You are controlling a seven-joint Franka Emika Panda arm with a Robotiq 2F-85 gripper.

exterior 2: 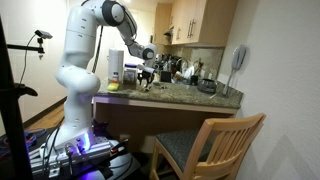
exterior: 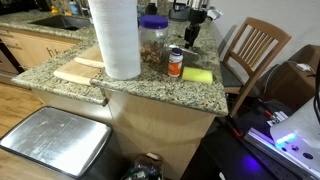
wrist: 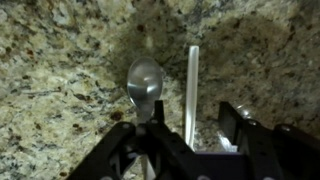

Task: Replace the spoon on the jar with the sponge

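The jar [exterior: 153,42], clear with a purple-blue lid and brown contents, stands on the granite counter next to the paper towel roll. The yellow sponge [exterior: 197,75] with a green edge lies flat near the counter's front edge, beside a small orange bottle [exterior: 176,62]. My gripper [exterior: 194,28] hangs low over the counter behind the bottle, to the side of the jar. In the wrist view the gripper [wrist: 185,135] is open. A metal spoon [wrist: 145,82] lies on the counter by one finger, its handle running under that finger. A thin white strip [wrist: 191,90] lies between the fingers.
A tall paper towel roll [exterior: 117,38] and a tan wooden board [exterior: 80,72] sit on the counter [exterior: 165,92]. A wooden chair [exterior: 255,50] stands beside the counter. Dishes and bottles crowd the back of the counter [exterior 2: 195,82]. A metal bin is on the floor.
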